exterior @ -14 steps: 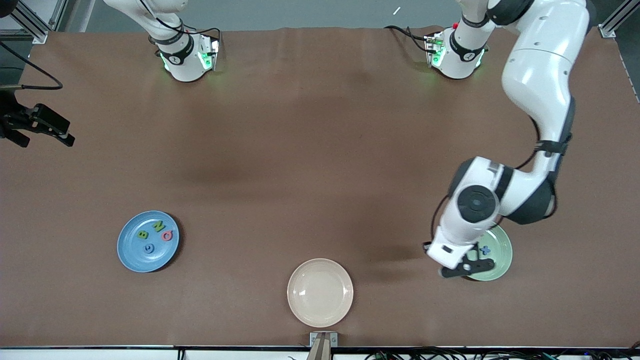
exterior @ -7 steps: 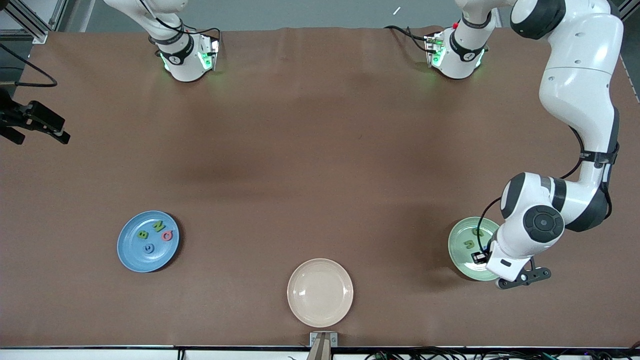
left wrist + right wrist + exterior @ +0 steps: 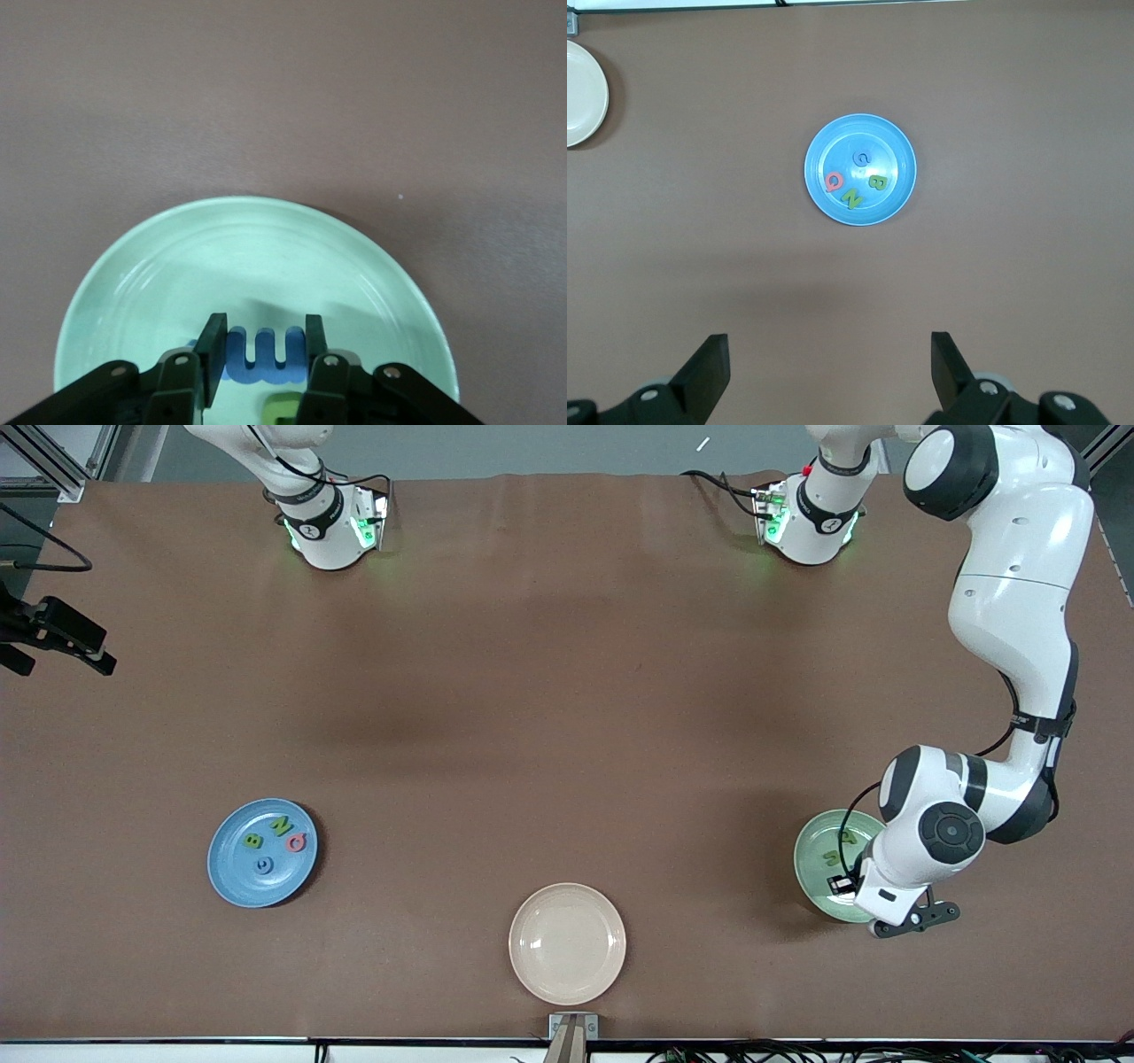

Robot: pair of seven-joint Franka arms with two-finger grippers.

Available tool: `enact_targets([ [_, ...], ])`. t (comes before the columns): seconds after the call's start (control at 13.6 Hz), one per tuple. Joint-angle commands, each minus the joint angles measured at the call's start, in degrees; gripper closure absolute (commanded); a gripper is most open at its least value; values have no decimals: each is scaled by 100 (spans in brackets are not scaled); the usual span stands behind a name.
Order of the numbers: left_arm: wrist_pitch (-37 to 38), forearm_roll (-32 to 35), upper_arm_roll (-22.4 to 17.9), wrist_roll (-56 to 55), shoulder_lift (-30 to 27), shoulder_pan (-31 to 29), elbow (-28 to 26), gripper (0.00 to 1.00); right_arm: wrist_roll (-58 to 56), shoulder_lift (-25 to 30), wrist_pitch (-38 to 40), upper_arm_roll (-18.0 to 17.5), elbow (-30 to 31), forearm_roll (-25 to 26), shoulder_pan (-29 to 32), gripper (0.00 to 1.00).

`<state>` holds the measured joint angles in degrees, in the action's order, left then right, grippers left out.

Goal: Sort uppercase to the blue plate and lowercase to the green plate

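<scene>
1. The blue m is held in the left gripper just over the green plate toward the left arm's end of the table, with two green lowercase letters on it.
2. The left gripper is hanging low over that plate, its fingers straddling the m; it looks like they are pinching it.
3. Four uppercase letters are sitting in the blue plate.
4. The right gripper is waiting wide open, high over the right arm's end.
5. A cream plate is sitting nearest the front camera.
</scene>
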<state>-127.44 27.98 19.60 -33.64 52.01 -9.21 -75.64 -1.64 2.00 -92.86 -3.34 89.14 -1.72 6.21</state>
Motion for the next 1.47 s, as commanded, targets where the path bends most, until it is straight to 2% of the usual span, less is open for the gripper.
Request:
enact_targets([
  [0.0, -53, 32, 26, 251, -103, -81, -12, 12, 67, 20, 31, -97, -124, 84, 169, 0],
  [0.07, -44, 14, 35, 261, -156, -90, -3, 0, 58, 20, 40, -97, -160, 49, 248, 0],
  [0.29, 165, 5, 105, 261, -533, -81, -38, 0, 41, 20, 40, -106, -178, 14, 319, 0],
  [0.44, 639, 5, 280, 575, -919, -125, -29, 0, 41, 20, 40, -106, -169, 14, 319, 0],
  [0.66, 1500, -56, 316, 885, -1797, -266, -38, 0, 32, 20, 40, -106, -178, 14, 319, 0],
  [0.88, 2177, -897, 308, 911, -2579, -554, -29, 0, 32, 20, 49, -106, -178, 14, 319, 0],
  [1.18, 2758, -1093, 308, 1025, -3293, -573, -29, 0, 32, 20, 40, -106, -178, 14, 319, 0],
  [1.4, 3355, -1811, 308, 1322, -3793, -573, -38, 0, 32, 20, 40, -106, -178, 14, 319, 0],
])
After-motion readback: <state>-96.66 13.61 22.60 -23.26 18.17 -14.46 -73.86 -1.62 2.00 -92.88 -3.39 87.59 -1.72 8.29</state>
